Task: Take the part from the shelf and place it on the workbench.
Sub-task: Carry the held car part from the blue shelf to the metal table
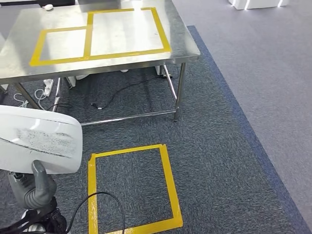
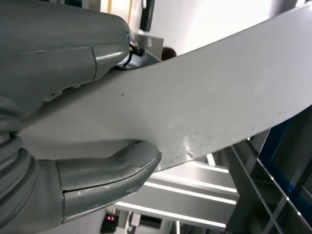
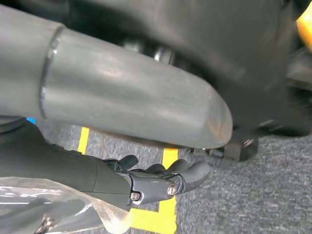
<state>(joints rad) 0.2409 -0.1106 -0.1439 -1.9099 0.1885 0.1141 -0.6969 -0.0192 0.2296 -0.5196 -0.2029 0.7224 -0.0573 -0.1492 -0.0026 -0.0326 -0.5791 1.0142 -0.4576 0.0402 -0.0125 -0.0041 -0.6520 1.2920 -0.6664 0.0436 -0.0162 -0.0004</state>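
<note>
Part (image 1: 38, 139) in transit: I have the white panel pinched in my left hand (image 1: 35, 187), low at the left of the head view, short of the steel table (image 1: 110, 63) where it belongs. From the left wrist camera the thumb (image 2: 110, 173) presses one face and the fingers (image 2: 66, 63) clamp the other, near one end of the panel, so most of its length juts out unsupported. I judge it a stiff, thin, fairly light shell with a smooth painted face, likely slippery and prone to swinging from an end grip; a hold nearer its middle would steady it, and the scuffed skin suggests it marks easily. My right hand (image 3: 162, 178) hangs over the carpet with fingers loosely extended and carries nothing.

Ahead, the table top shows two yellow tape rectangles (image 1: 99, 34), the probable landing spot. A small white object (image 1: 48, 7) sits at its far edge. On the carpet between me and the table lies a yellow tape square (image 1: 132, 187). Loose black cable (image 1: 117, 95) and a power strip (image 1: 48, 87) lie under the table. A cable of my own (image 1: 99, 204) loops beside the left hand and could snag.
</note>
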